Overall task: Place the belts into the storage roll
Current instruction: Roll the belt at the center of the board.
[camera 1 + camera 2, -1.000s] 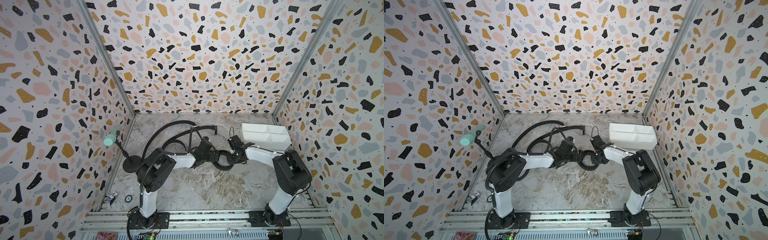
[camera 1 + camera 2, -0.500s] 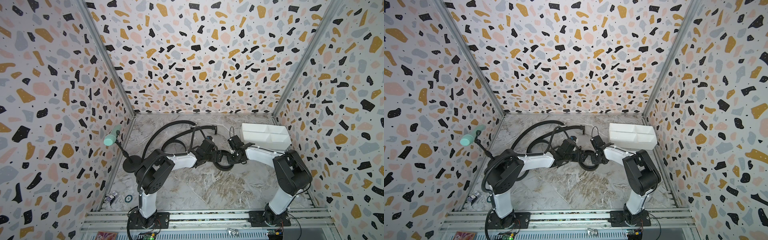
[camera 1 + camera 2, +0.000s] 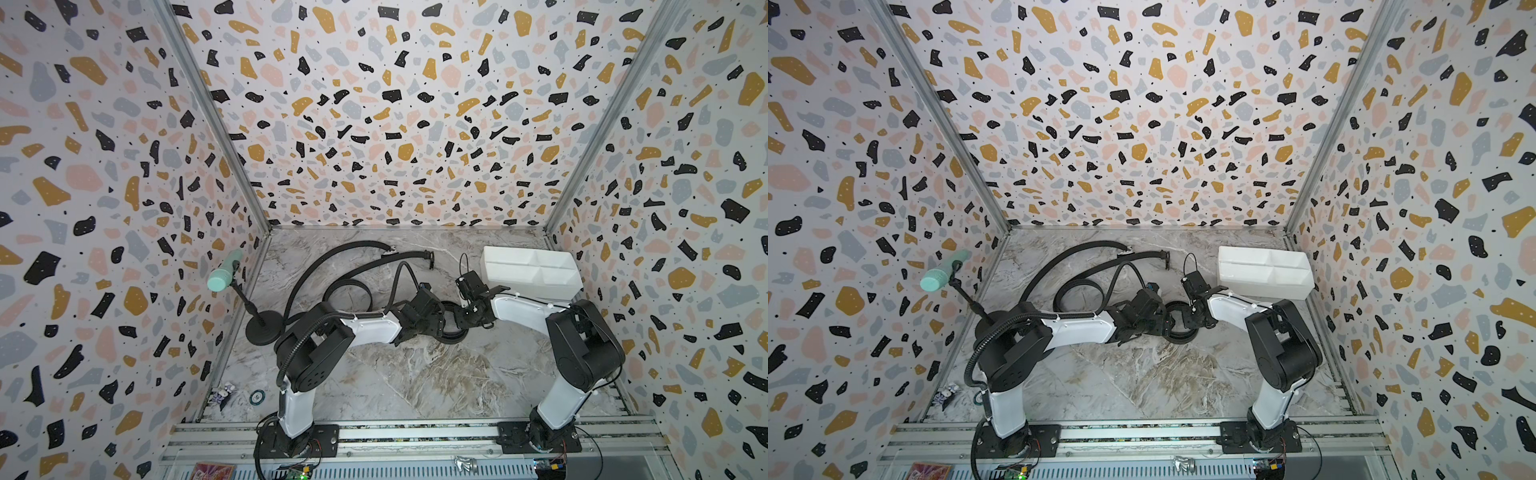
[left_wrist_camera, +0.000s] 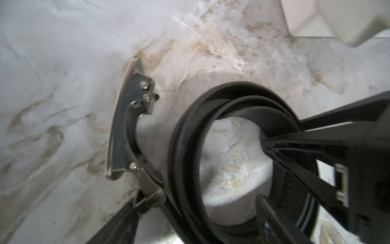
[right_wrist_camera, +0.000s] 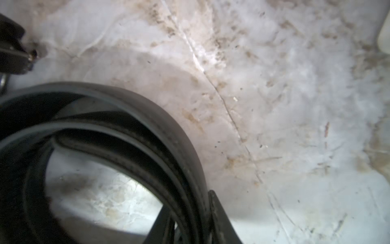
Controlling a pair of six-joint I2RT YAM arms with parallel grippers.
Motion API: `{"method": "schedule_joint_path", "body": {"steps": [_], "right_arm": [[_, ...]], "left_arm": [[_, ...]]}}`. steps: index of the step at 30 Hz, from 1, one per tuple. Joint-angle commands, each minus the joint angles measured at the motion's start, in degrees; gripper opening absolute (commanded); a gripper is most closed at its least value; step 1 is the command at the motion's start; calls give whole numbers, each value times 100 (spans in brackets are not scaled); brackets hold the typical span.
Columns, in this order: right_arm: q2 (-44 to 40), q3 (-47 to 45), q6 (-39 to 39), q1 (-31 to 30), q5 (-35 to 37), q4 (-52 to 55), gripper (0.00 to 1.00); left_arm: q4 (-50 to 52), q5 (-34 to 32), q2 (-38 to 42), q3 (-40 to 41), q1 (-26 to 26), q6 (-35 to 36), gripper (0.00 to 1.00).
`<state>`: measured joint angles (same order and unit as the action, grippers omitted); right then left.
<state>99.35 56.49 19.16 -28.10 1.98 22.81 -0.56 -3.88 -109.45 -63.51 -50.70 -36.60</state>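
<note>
A black belt wound into a tight coil [image 3: 452, 328] [image 3: 1179, 328] lies on the marble floor between my two grippers. My right gripper [image 5: 192, 219] [image 3: 467, 316] is shut on the coil's stacked layers at its right side. My left gripper [image 4: 194, 221] [image 3: 434, 323] stands open, with its fingers [image 4: 272, 219] either side of the coil's near wall. The belt's metal buckle [image 4: 126, 126] rests just outside the coil. Two more belts [image 3: 332, 257] [image 3: 376, 266] trail in long arcs at the back left. The storage roll [image 3: 530, 272] [image 3: 1264, 272], a white divided tray, sits at the back right.
A gooseneck microphone stand [image 3: 262, 328] with a teal head [image 3: 224, 274] stands by the left wall. A ribbed black cable hose [image 3: 301, 345] runs along my left arm. Small bits of clutter [image 3: 226, 395] lie at the front left. Patterned walls close in three sides.
My left gripper has moved right onto the coiled belt and its jaws have narrowed a little. The right gripper has held still on the coil.
</note>
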Motion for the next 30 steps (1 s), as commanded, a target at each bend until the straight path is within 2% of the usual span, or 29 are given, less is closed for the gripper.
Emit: {"method": "schedule_joint_path", "body": {"steps": [1, 7, 11, 17, 21, 25, 30], "right_arm": [[447, -414, 23, -29, -262, 565, 27], [466, -422, 13, -38, -320, 562, 27], [377, -422, 2, -35, -332, 583, 28], [142, -487, 22, -40, -623, 581, 40], [-362, -637, 31, 26, -826, 717, 53], [-987, -793, -62, 337, -1241, 923, 64], [-1670, -868, -120, 648, -1694, 1121, 72]], "left_arm": [[91, -157, -223, -250, -9, -78, 78], [250, -156, -733, -790, -8, 45, 60], [426, -210, -862, -885, -1, 99, 40], [827, -165, -999, -1180, -4, 398, 14], [1348, -78, -1079, -1491, -8, 935, 8], [2024, -210, -1099, -1763, -4, 1612, 7], [2577, -513, -1030, -1858, -16, 2502, 7]]}}
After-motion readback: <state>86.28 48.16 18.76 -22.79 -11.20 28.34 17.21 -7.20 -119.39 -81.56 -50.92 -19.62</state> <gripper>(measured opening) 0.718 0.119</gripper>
